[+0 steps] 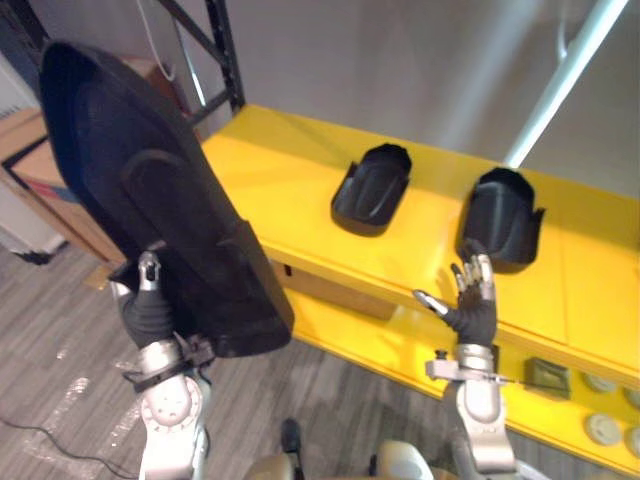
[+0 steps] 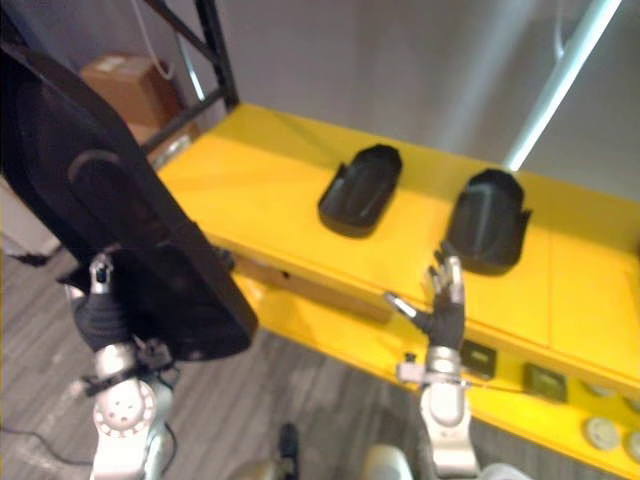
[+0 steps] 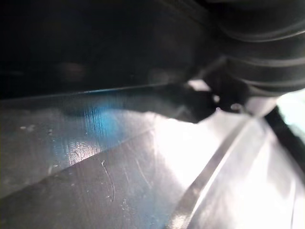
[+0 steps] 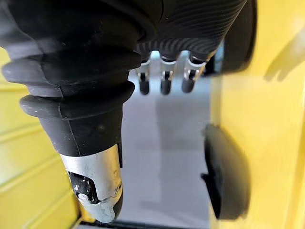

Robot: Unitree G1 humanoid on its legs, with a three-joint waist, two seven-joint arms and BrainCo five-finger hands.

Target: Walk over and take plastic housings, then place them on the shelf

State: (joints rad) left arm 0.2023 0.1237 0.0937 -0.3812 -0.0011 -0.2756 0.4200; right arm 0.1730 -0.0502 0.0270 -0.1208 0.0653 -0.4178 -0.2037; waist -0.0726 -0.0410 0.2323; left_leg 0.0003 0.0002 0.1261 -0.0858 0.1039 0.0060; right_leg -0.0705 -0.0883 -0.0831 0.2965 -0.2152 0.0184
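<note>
Fingers of the left hand point(image 1: 150, 305) are clamping the black housing point(image 1: 160, 190), raised before the yellow shelf point(image 1: 280, 170); the right hand point(image 1: 472, 305) is hovering, fingers spread. Placing seems underway: next, lowering it onto bare shelf beside two housings point(image 1: 372, 187) lying there.

Pale grey wall point(image 1: 380, 60) above grey floor point(image 1: 60, 330)

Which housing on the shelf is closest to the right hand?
The right-side housing, just past the fingertips of the right hand; the other housing sits further left on the yellow shelf.
</note>
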